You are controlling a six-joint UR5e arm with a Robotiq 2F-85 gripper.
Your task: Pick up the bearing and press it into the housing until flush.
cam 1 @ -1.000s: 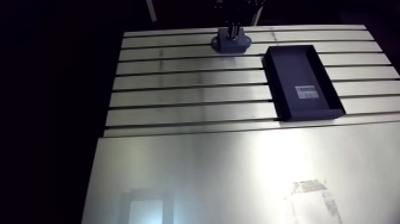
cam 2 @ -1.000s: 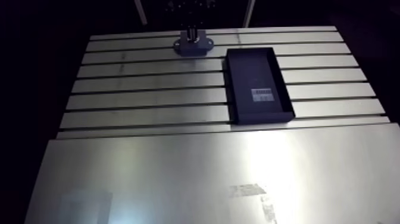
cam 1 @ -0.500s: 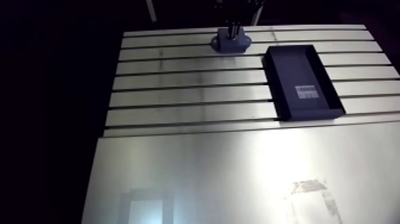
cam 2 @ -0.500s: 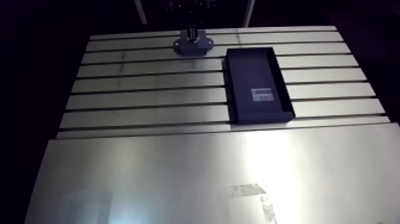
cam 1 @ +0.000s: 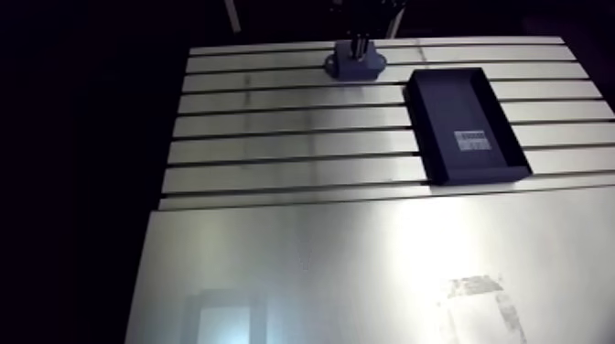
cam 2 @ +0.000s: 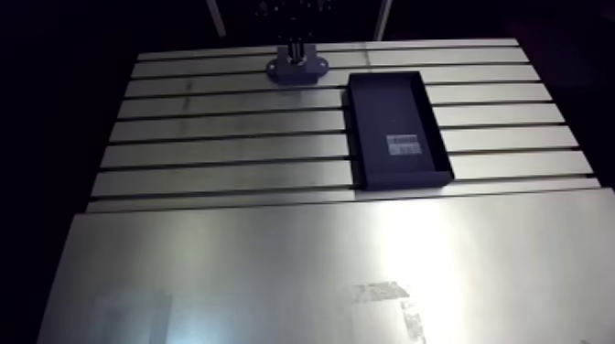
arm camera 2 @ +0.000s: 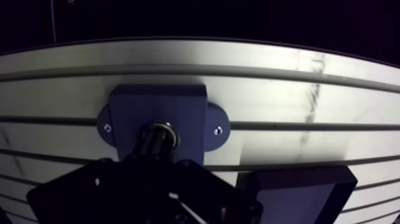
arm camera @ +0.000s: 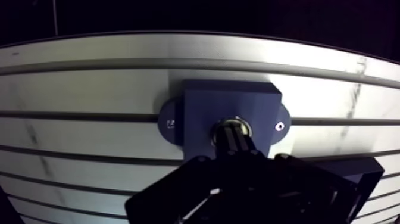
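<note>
Wrist view: gripper points straight down over the blue housing, its two fingers drawn together into one dark ribbed column with no gap showing between them, tips sitting at the housing's centre bore. Bearing shows as a thin shiny metal ring in that bore, right around the fingertips; cannot tell whether the ring is fully flush with the housing's top face or whether the tips press on it or reach into its middle. Housing is a square block with a rounded flange on each side, one screw on each flange, and it lies flat on the slotted table, across one of the slots. Arm view: housing sits at the table's far edge under the gripper, with the black tray just beside it and nearer the camera, not touching it. A small pale label lies in the tray. A plain metal sheet covers the near part of the table
</note>
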